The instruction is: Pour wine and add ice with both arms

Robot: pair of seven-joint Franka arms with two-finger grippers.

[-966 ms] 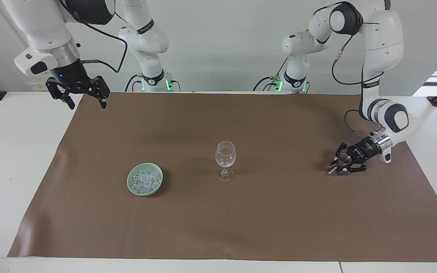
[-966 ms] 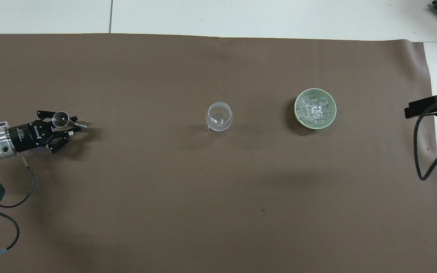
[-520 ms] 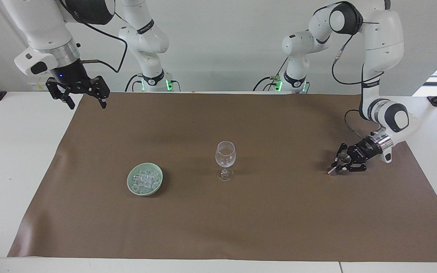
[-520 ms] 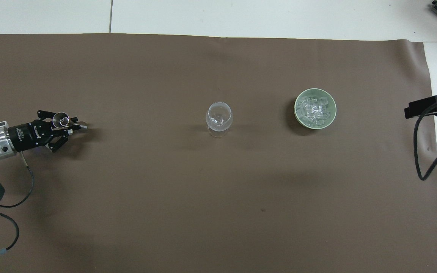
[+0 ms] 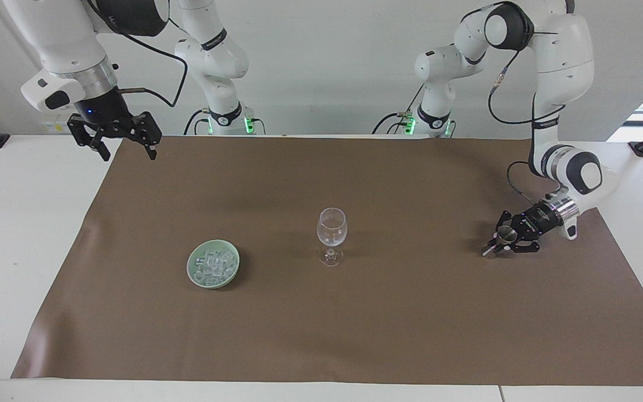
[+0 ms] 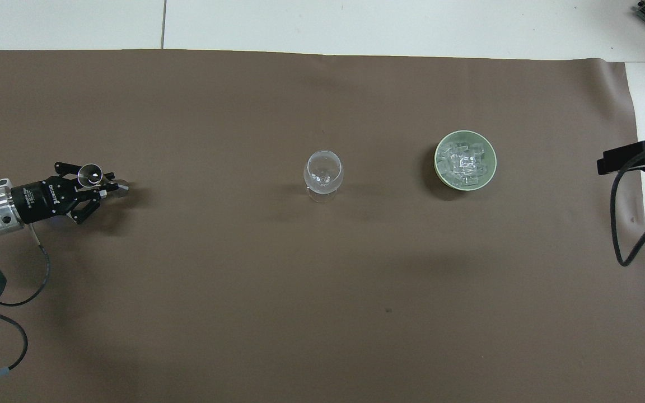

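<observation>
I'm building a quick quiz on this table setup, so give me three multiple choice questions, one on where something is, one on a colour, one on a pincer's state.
1. What stands between the dish of ice and the left pincer?
A. wine glass
B. bottle
C. spoon

2. What colour is the dish under the ice?
A. red
B. pale green
C. black

3. How is the right pincer?
A. shut on the glass
B. resting in the dish
C. open, held up in the air

Key:
1 A, the wine glass stands mid-table between the dish and the left pincer.
2 B, the rim around the ice is pale green.
3 C, the right pincer hangs open over the brown mat's side edge.
</observation>
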